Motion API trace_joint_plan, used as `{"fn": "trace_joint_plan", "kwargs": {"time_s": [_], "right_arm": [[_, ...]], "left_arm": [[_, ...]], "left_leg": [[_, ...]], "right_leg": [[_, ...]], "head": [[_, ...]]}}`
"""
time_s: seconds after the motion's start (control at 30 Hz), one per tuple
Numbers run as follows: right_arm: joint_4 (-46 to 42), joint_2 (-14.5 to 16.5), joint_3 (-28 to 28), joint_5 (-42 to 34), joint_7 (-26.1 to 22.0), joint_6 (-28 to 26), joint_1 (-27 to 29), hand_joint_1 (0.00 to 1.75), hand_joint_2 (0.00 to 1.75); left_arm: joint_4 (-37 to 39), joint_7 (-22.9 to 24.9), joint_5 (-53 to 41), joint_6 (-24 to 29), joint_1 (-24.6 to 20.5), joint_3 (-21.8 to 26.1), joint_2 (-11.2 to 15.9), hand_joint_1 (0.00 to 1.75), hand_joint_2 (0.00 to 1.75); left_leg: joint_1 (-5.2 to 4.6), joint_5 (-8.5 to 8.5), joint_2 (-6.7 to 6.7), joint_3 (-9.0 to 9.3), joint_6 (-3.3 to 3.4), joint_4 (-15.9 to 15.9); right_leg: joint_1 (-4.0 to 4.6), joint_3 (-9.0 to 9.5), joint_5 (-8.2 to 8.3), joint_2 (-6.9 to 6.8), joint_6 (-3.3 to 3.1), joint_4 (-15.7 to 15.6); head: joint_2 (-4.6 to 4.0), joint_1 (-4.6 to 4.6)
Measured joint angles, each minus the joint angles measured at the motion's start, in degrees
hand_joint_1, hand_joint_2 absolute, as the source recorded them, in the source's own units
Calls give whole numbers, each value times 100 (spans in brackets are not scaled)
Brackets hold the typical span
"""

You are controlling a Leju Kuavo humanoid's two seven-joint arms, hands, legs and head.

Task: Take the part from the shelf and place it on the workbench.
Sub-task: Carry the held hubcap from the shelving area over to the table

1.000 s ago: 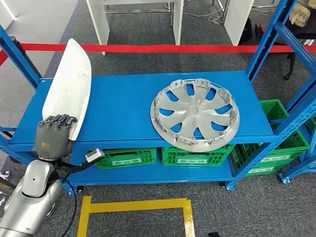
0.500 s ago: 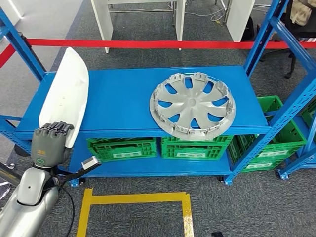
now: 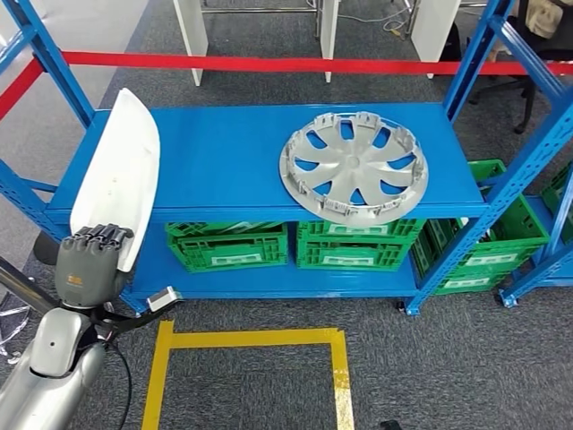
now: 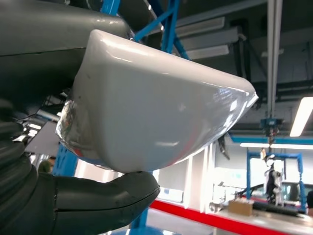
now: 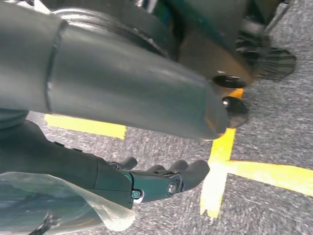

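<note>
Already the left hand (image 3: pixel 91 260) gripped the white part (image 3: pixel 118 175) by its lower end at nine o'clock, clear of the shelf (image 3: pixel 223 161), while the right hand (image 5: pixel 158 181) hung loosely open; so tall a part could lever loose during the turn.

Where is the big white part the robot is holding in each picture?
Head view: the white part stands at the left, held from below by the left robot hand.
Left wrist view: it sits across the middle, against the fingers.
Right wrist view: not in it.
Shared landmark: the red barrier tape.
</note>
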Motion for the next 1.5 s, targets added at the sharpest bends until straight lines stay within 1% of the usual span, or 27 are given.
{"fn": "trace_joint_plan", "kwargs": {"time_s": [0.1, 0.13, 0.17, 0.23, 0.3, 0.33, 0.37, 0.43, 0.5, 0.6, 0.63, 0.7, 0.77, 0.8, 0.83, 0.87, 0.93, 1.0, 1.03, 1.1, 1.17, 1.27, 1.3, 1.33, 1.37, 1.43, 1.5], "right_arm": [[1, 3, -1, 0, 1, 2, 6, 0, 0], [2, 3, -3, -1, 1, 1, 8, 0, 0], [2, 3, -5, -1, 2, 0, 8, 0, 0], [2, 0, -14, -1, 2, -1, 3, 0, 0], [2, 0, -22, 0, 2, 0, 5, 0, 0], [2, 0, -26, 0, 2, 0, 7, 0, 0], [2, 0, -28, 0, 2, 0, 6, 0, 0], [2, 0, -31, -2, 15, 0, 3, 0, 0], [2, 1, -34, -5, 60, 0, 0, 0, 0], [5, 15, -36, 7, 176, -12, 11, 0, 0], [8, 20, -36, 22, 212, -32, 19, 0, 0], [14, 28, -34, 63, 265, -94, 40, 0, 0], [16, 37, -32, 93, 289, -153, 64, 0, 0], [18, 38, -32, 92, 299, -187, 77, 0, 0], [22, 33, -33, 77, 323, -233, 87, 0, 0], [29, 21, -35, 52, 359, -281, 95, 0, 0], [42, -15, -40, -5, 435, -339, 99, 0, 0], [45, -52, -44, -37, 454, -337, 91, 0, 0], [46, -65, -46, -49, 442, -336, 90, 0, 0], [49, -72, -51, -73, 392, -340, 98, 0, 0], [54, -74, -57, -84, 307, -344, 112, 0, 0], [57, -80, -65, -90, 156, -352, 120, 0, 0], [57, -81, -70, -93, 114, -356, 119, 0, 0], [57, -81, -75, -97, 75, -358, 117, 0, 0], [57, -81, -79, -101, 44, -360, 116, 0, 0], [57, -81, -82, -103, 5, -361, 115, 0, 0], [57, -81, -82, -103, -15, -356, 112, 0, 0]], "left_arm": [[-11, -2, -1, 1, 8, 3, -2, 175, 175], [-11, -3, -1, 1, 12, 4, 0, 175, 175], [-11, -3, -1, 2, 16, 6, 2, 175, 175], [-11, -4, 0, 2, 20, 8, 3, 175, 175], [-11, -4, 1, 3, 33, 8, -1, 175, 175], [-11, -4, 1, 3, 40, 8, -2, 175, 175], [-11, -4, 1, 3, 43, 8, -2, 175, 175], [-18, -12, 9, 3, 43, 11, -2, 175, 175], [-50, -38, 15, 4, 49, 19, -5, 175, 175], [-131, -57, -32, 7, 115, 47, -15, 175, 175], [-165, -49, -65, 7, 154, 62, -17, 175, 175], [-261, -2, -137, 7, 258, 104, -23, 175, 175], [-368, 49, -183, 7, 386, 164, -17, 175, 175], [-403, 69, -179, 7, 443, 197, -13, 175, 175], [-423, 85, -141, 7, 485, 233, -11, 175, 175], [-430, 98, -72, 7, 509, 276, -18, 175, 175], [-428, 87, 90, 7, 521, 394, -54, 175, 175], [-427, 21, 172, 9, 511, 531, -95, 175, 175], [-428, -17, 186, 10, 508, 590, -110, 175, 175], [-432, -85, 204, 11, 523, 697, -134, 175, 175], [-448, -156, 228, 11, 562, 795, -154, 175, 175], [-485, -256, 249, 11, 612, 938, -179, 175, 175], [-499, -287, 252, 11, 627, 973, -190, 175, 175], [-513, -320, 254, 11, 643, 1001, -200, 175, 175], [-529, -342, 254, 11, 657, 1022, -209, 175, 175], [-566, -366, 252, 11, 671, 1061, -221, 175, 175], [-612, -373, 252, 12, 670, 1097, -226, 175, 175]], "left_leg": [[10, 73, -4, -36, -85, 23], [20, -46, -3, -71, -120, 102], [30, -249, -3, -123, -151, 260], [51, -856, 2, -280, -203, 932], [64, -1155, 2, -352, -225, 1596], [66, -1108, 2, -273, -222, 1672], [68, -972, 2, -90, -209, 1510], [61, -745, 2, 478, -162, 716], [34, -744, 1, 877, -112, 41], [-8, -694, 8, 872, 1, -154], [-7, -633, 17, 828, 51, -173], [6, -494, 37, 695, 134, -208], [-10, -356, 40, 510, 171, -200], [-20, -286, 41, 411, 174, -193], [-28, -217, 41, 312, 172, -184], [-33, -152, 40, 213, 166, -169], [-36, -36, 33, 40, 135, -120], [-47, 62, 28, -76, 84, -55], [-46, 115, 30, -111, 54, -38], [-31, 219, 33, -148, -14, -42], [-4, 38, 25, -204, -86, 79], [46, -822, 21, -372, -177, 992], [58, -986, 21, -403, -199, 1346], [66, -1012, 21, -380, -212, 1583], [70, -913, 21, -271, -216, 1608], [72, -641, 20, 216, -194, 1043], [56, -652, 17, 743, -140, 240]], "right_leg": [[9, -66, 33, -16, -111, -67], [5, -114, 78, -33, -172, -62], [-2, -163, 132, -53, -227, -67], [7, -280, 259, -76, -283, -58], [22, -433, 385, -94, -289, -32], [28, -522, 438, -101, -285, -11], [33, -604, 482, -106, -278, 13], [44, -727, 557, -108, -247, 58], [52, -793, 639, -107, -188, 74], [22, -845, 761, -108, -70, 51], [10, -879, 700, -96, -37, 84], [0, -1028, 250, -60, 6, 440], [0, -1208, -331, -43, 31, 1167], [1, -1243, -455, -42, 37, 1497], [3, -1211, -421, -42, 38, 1680], [5, -1090, -269, -40, 32, 1670], [10, -559, 33, -33, 4, 1078], [21, 68, -20, -23, -40, 186], [34, 234, -103, -16, -68, -94], [49, 246, -123, -20, -142, -244], [44, 138, -6, -50, -239, -242], [57, -59, 195, -94, -325, -238], [66, -135, 264, -102, -326, -222], [72, -225, 332, -109, -323, -195], [74, -325, 391, -115, -316, -157], [74, -527, 479, -121, -294, -61], [85, -661, 550, -118, -248, 12]], "head": [[0, 1], [0, -8], [0, -16], [0, -35], [0, -36], [0, -37], [0, -37], [0, -38], [0, -34], [0, -32], [0, -29], [0, -7], [0, 16], [0, 19], [0, 19], [0, 20], [0, 21], [0, 21], [0, 20], [0, 20], [0, 8], [0, -29], [0, -31], [0, -29], [0, -29], [0, -31], [0, -30]]}}
